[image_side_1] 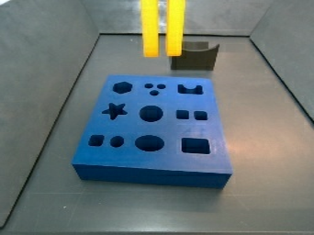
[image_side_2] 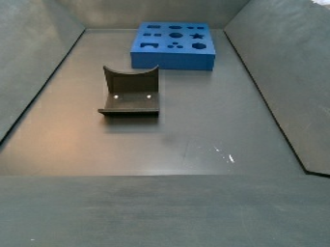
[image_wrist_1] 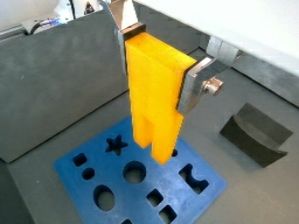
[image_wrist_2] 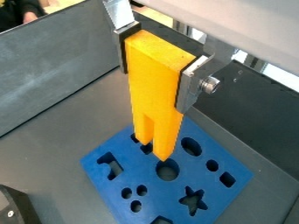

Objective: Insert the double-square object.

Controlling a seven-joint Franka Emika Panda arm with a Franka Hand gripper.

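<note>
My gripper [image_wrist_1: 160, 59] is shut on the upper end of the double-square object [image_wrist_1: 152, 101], a tall bright yellow peg of two bars with a slot at its lower end. Both wrist views show it upright between the silver fingers [image_wrist_2: 194, 80]. The peg [image_wrist_2: 155, 105] hangs above the blue block [image_wrist_2: 122, 147] of shaped holes without touching it. In a side view the peg [image_side_1: 162, 27] hovers over the block's far edge, with the gripper out of frame above. A pair of small square holes [image_side_1: 189, 115] lies right of the block's round hole. In a side view that shows the block [image_side_2: 175, 64], peg and gripper are out of view.
A dark grey fixture [image_side_1: 194, 57] stands on the floor behind the blue block [image_side_1: 153, 174]. It also shows in a wrist view [image_wrist_1: 254, 131] and in a side view [image_side_2: 130, 92]. Grey walls [image_side_1: 61, 73] slope up round the floor on all sides.
</note>
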